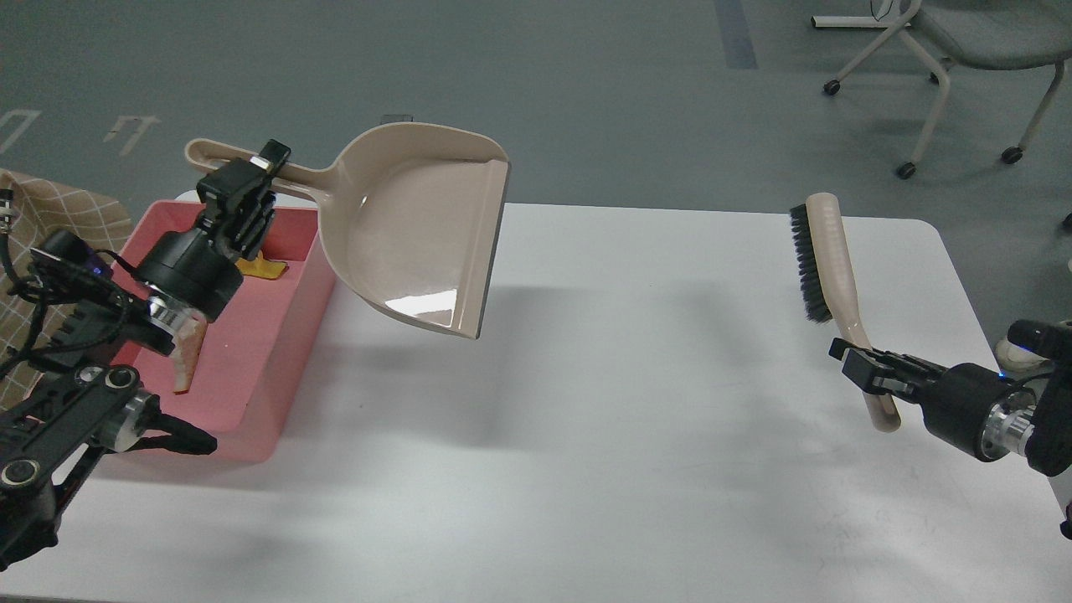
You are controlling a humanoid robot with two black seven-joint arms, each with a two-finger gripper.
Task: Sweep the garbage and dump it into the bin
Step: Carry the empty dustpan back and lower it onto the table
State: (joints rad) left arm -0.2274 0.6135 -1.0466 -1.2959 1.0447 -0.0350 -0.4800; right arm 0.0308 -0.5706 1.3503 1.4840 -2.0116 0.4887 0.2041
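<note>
The pink bin (276, 352) stands at the table's left. In it a bit of the yellow chunk (261, 268) and the tan edge of the bread slice (189, 360) show past my left arm. My left gripper (247, 180) is shut on the handle of the beige dustpan (419, 230), which hangs empty above the table just right of the bin. My right gripper (863, 368) is shut on the handle of the beige brush (825, 255), with black bristles facing left, near the table's right edge.
The white table (636, 402) spans the view. A checked cloth (50, 218) lies beyond its left end. An office chair (963, 50) stands on the grey floor at the far right.
</note>
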